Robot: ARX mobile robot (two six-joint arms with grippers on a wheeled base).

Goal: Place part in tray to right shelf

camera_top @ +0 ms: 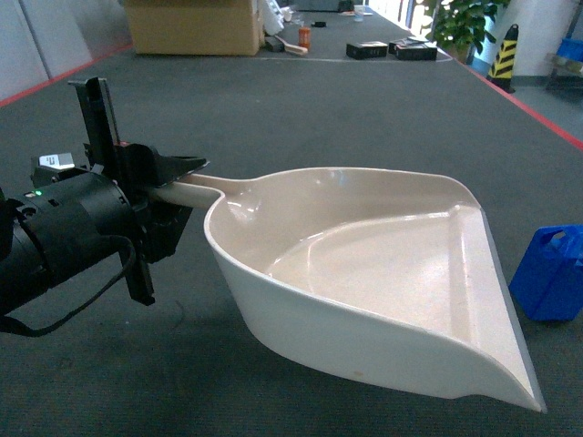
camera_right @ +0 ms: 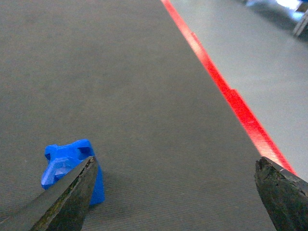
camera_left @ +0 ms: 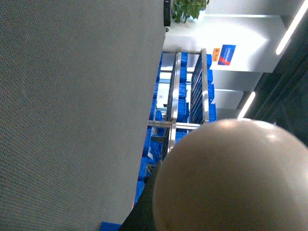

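The cream tray (camera_top: 273, 300) hangs level above the grey floor, its mouth facing right. My left gripper (camera_top: 173, 193) is shut on the tray's handle (camera_top: 196, 191). The bulging back of the tray (camera_left: 236, 178) fills the lower right of the left wrist view. The blue part (camera_top: 551, 273) sits on the floor to the right of the tray's mouth. In the right wrist view the part (camera_right: 65, 161) lies just beyond the left fingertip of my open right gripper (camera_right: 175, 162), which holds nothing. A steel rack with blue crates (camera_left: 173, 110) shows far off; I cannot tell whether it is the right shelf.
A red floor line (camera_right: 231, 96) runs along the carpet's right edge, close to the right finger. Far back stand a cardboard box (camera_top: 193, 25), black boxes (camera_top: 367, 49), a plant (camera_top: 465, 23) and a yellow-black post (camera_top: 504, 53).
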